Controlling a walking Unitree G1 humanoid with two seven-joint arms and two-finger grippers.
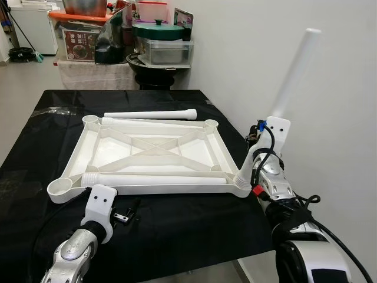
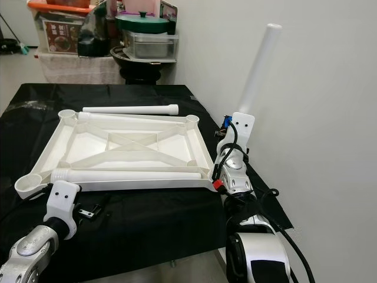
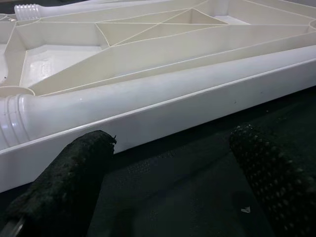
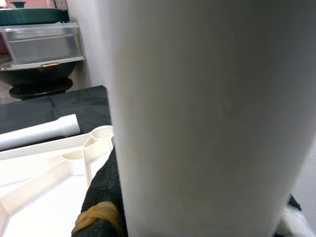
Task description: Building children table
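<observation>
Upright, a long white plastic table leg is clamped by the right gripper, while the left gripper is held open, empty, beside the upturned white plastic tabletop on the black-draped counter.

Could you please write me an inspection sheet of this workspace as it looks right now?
Surface: black cloth covering the work table.
Job's things: white tabletop lying upside down, ribs up; one leg loose on the cloth beyond it; another leg lying inside along its near edge; a third leg tilted up from the near right corner.
Grippers: left gripper open, low over the cloth at the tabletop's near edge; right gripper shut on the tilted leg.
Cables: black cables looped along the right arm.
Surroundings: white wall on the right; storage boxes and a green-lidded pot behind.
</observation>
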